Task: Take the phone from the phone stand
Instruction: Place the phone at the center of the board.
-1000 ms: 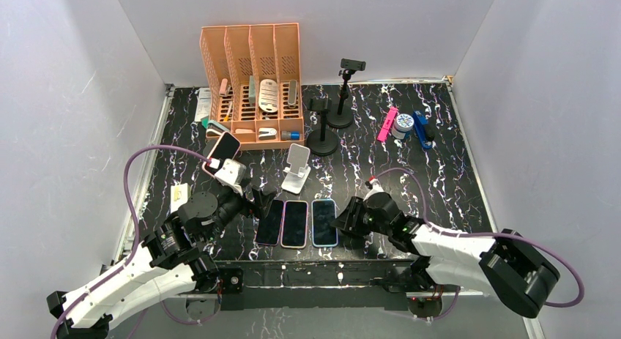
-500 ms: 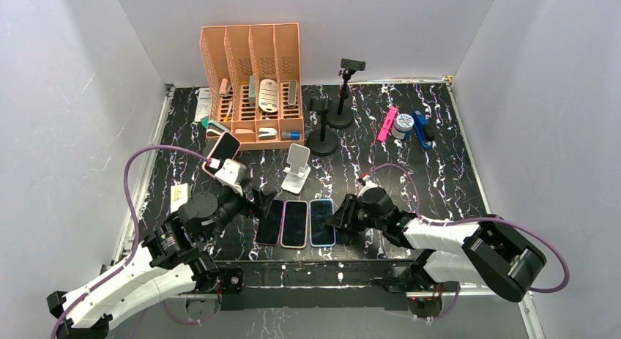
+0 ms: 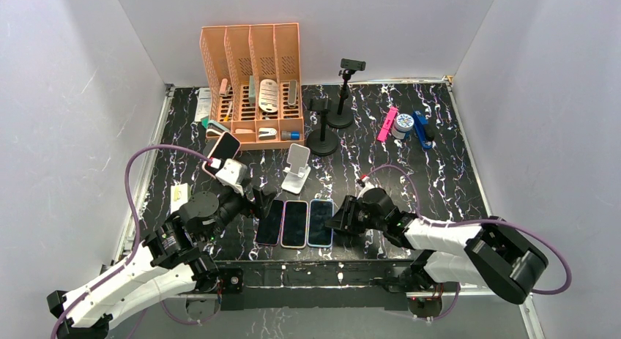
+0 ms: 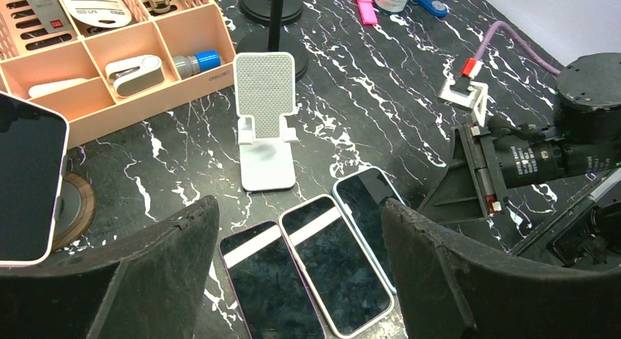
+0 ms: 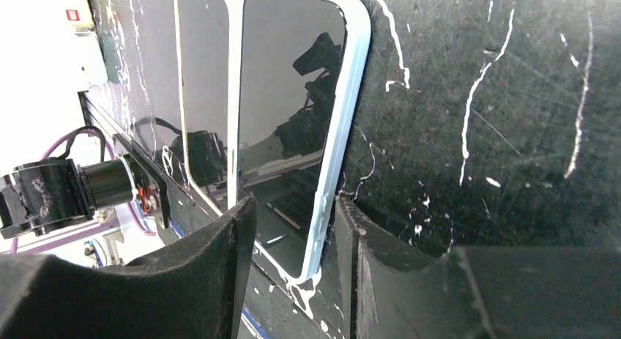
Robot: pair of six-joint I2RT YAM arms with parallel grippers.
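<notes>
Three phones lie flat side by side near the front edge: a purple-edged one (image 3: 270,222), a cream-edged one (image 3: 295,223) and a light-blue-edged one (image 3: 320,222). Behind them stands a white phone stand (image 3: 295,170) with nothing on it. A pink-edged phone (image 3: 224,147) leans on a round wooden stand (image 4: 73,203) at the left. My left gripper (image 3: 258,200) hovers wide open over the flat phones. My right gripper (image 5: 295,203) is low at the table, jaws partly apart astride the blue phone's (image 5: 293,75) right edge, the outer finger against that edge.
An orange desk organizer (image 3: 253,83) with small items stands at the back left. Two black stands (image 3: 322,130) (image 3: 342,97) are beside it. A pink tool (image 3: 387,124), a tape roll (image 3: 403,124) and a blue tool (image 3: 421,129) lie at the back right.
My right gripper has slid left along the table, nudging the blue-edged phone closer to the cream-edged one. The left arm has stayed still.
</notes>
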